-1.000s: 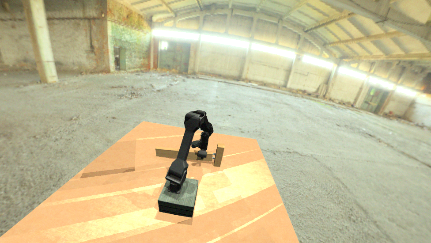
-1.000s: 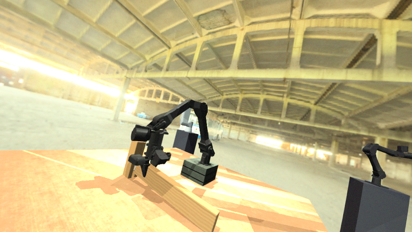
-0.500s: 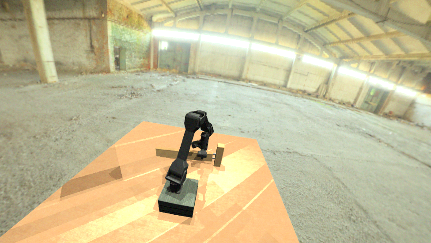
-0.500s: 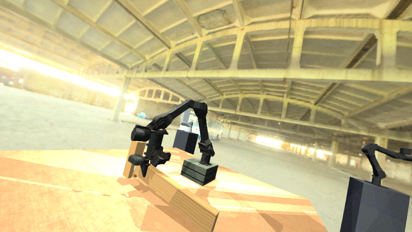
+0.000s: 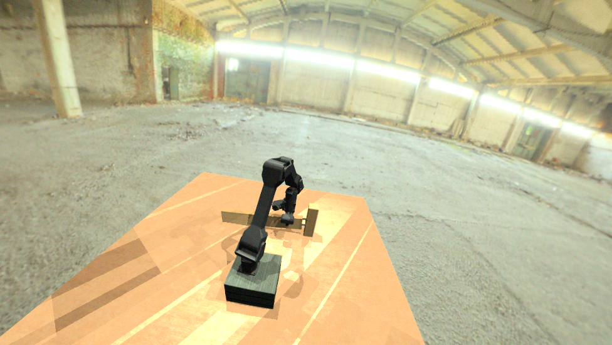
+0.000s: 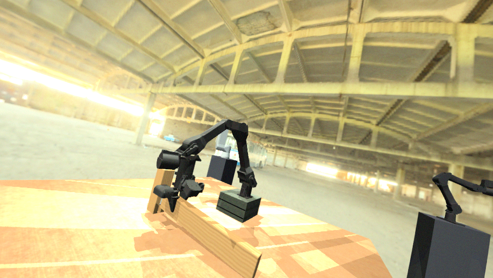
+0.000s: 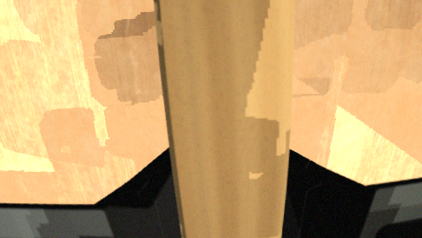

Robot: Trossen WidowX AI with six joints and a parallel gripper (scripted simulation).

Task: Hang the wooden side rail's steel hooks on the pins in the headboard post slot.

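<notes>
The wooden side rail (image 5: 235, 216) (image 6: 215, 236) (image 7: 217, 65) stands on its narrow edge, its far end low at the table (image 5: 192, 300). My gripper (image 5: 287, 220) (image 6: 178, 202) (image 7: 220, 145) is shut on the rail near its hook end, one finger on each side. The headboard post (image 5: 311, 220) (image 6: 163, 177) stands upright just beyond that end. Small steel hooks (image 5: 303, 222) show in the narrow gap between rail and post. Whether they sit on the pins cannot be told; the slot and pins are hidden.
The arm's dark green base block (image 5: 252, 280) (image 6: 238, 205) stands on the table, across from the rail. Off the table, the exterior view shows a dark pedestal (image 6: 448, 245) with another black arm, and a second dark pedestal (image 6: 222, 169) behind my arm.
</notes>
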